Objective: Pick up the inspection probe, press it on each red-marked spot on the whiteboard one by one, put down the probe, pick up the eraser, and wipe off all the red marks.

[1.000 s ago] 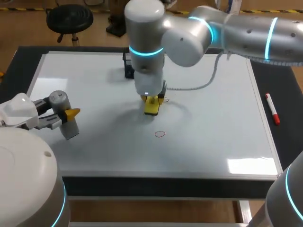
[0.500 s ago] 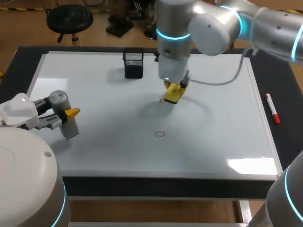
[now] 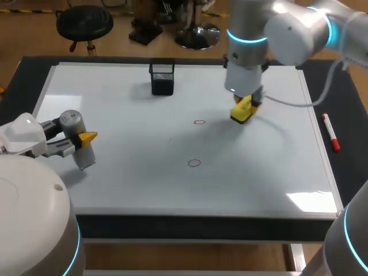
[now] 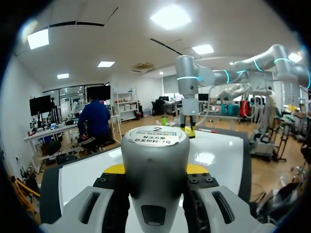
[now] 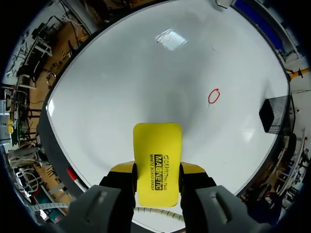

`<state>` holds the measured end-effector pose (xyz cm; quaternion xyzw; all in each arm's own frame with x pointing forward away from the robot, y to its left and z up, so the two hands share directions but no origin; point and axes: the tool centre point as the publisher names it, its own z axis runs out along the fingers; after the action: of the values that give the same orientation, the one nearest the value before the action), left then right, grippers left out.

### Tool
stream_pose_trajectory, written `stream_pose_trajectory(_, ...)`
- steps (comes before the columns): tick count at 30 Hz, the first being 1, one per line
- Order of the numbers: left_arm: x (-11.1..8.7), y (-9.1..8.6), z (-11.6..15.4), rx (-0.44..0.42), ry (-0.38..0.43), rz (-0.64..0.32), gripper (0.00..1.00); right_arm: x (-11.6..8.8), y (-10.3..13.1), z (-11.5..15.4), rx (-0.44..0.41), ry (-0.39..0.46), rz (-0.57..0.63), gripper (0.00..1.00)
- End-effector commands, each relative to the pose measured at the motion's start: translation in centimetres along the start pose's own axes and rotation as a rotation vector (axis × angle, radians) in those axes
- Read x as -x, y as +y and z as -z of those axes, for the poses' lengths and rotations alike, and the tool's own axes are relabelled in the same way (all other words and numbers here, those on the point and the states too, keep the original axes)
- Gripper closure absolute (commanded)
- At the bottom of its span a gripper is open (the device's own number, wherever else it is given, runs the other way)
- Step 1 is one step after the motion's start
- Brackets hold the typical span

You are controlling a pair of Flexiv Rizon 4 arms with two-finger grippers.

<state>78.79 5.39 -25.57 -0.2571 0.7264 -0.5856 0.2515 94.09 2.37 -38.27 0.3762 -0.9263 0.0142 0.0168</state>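
At the left edge of the whiteboard [image 3: 115, 184] the left gripper [image 3: 80, 141] is clamped on the grey inspection probe [image 3: 73, 121] — held, not set down. Mid-board, the upper red mark [image 3: 199, 122] and the lower red mark [image 3: 194, 163] are both unwiped. To their right the right gripper [image 3: 244, 106] pinches the yellow eraser [image 3: 238, 117] over the board — no wiping is in hand, I judge, and the eraser is moving right, away from both marks.

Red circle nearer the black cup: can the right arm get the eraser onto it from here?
Probably yes. The right gripper holds the eraser beside that circle, with only bare whiteboard between them.
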Motion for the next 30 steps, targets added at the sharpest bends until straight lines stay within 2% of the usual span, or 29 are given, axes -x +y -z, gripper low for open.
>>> stream_pose_trajectory(1,0.0,-0.1,0.0,0.0,0.0,-0.001,1.0,-2.8,-1.0,0.1,0.005,-0.028,-0.035,1.0)
stream_pose_trajectory(12,0.0,-0.1,0.0,0.0,0.0,-0.001,1.0,-8.0,-2.4,-1.0,0.017,0.006,-0.174,1.0)
stream_pose_trajectory(17,0.0,-0.1,0.0,0.0,0.0,-0.001,1.0,-9.6,-2.6,-1.3,0.025,0.011,-0.214,1.0)
stream_pose_trajectory(30,0.0,-0.1,0.0,0.0,0.0,-0.001,1.0,-10.0,-3.1,-1.4,0.03,-0.005,-0.242,1.0)
